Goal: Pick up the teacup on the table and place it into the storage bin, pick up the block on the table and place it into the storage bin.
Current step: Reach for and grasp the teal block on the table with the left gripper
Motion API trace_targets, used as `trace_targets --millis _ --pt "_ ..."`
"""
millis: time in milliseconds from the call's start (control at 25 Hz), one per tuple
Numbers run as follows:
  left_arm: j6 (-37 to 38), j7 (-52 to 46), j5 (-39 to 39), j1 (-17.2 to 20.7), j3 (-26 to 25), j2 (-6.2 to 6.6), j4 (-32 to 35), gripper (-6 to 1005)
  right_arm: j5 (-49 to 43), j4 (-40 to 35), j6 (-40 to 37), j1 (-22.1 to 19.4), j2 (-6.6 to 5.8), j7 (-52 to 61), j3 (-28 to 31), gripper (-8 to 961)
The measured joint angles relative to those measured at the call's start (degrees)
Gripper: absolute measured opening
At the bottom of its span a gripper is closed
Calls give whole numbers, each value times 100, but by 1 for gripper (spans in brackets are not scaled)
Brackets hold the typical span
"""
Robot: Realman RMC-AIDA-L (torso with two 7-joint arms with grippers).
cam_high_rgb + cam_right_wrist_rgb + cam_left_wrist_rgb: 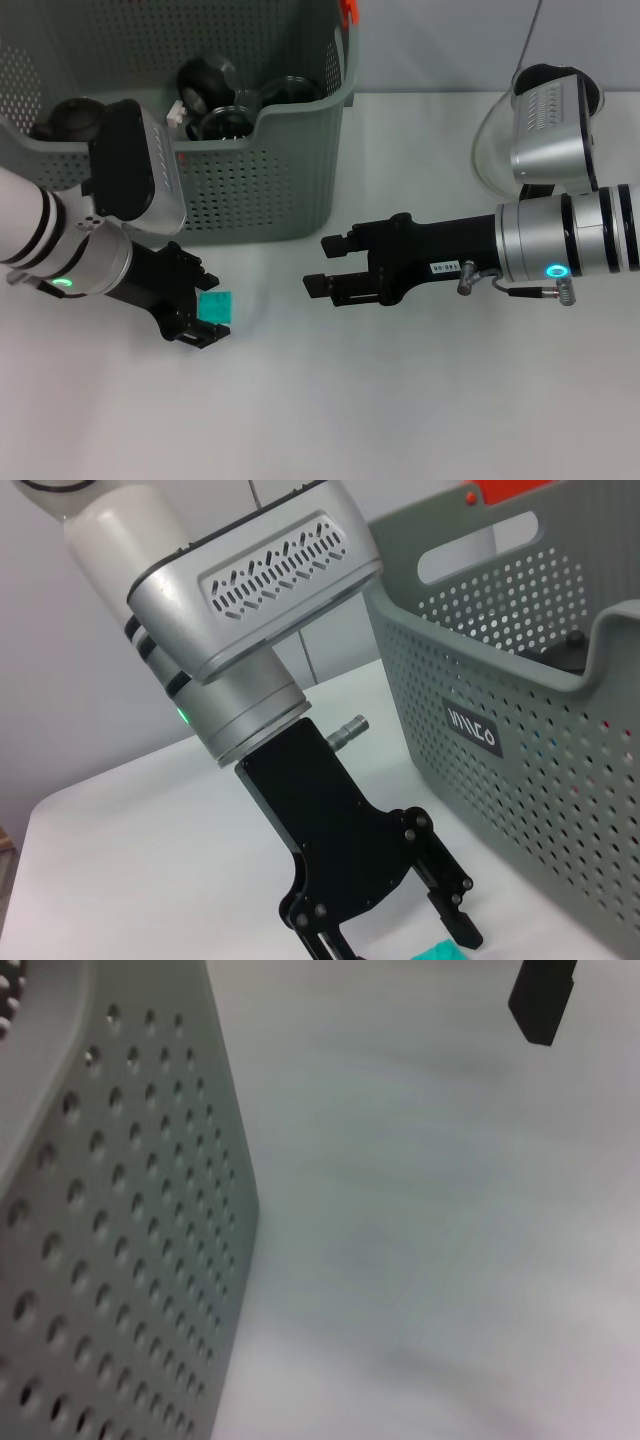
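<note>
The white table [420, 400] filled the head view, and the grey-green storage bin [260, 190] stood at about 11 o'clock of it, with perforated walls and an orange tab [349, 10] on its rim. Inside the bin lay several dark round things; I could not tell if one of them was the teacup.

The left gripper [210, 315] was low over the table at about 8 o'clock, just in front of the bin. Its fingers stood around a small green block [217, 305], which was between them, but I cannot tell if they pressed it or only stood beside it.

The right gripper [322, 264] reached in from 3 o'clock toward the middle of the table. Its two fingers were apart and held nothing. In the right wrist view the left gripper [400, 930] hung above the block [437, 951], beside the bin wall with a black label [472, 730]
</note>
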Motion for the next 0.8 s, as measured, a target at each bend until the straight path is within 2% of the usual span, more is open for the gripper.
trace_targets --millis 80,800 --pt "-4 0 2 -10 0 1 -5 668 0 0 -2 -1 0 -3 0 668" --pt "120 -204 159 -206 9 35 -81 666 0 0 9 -3 -7 -12 0 668"
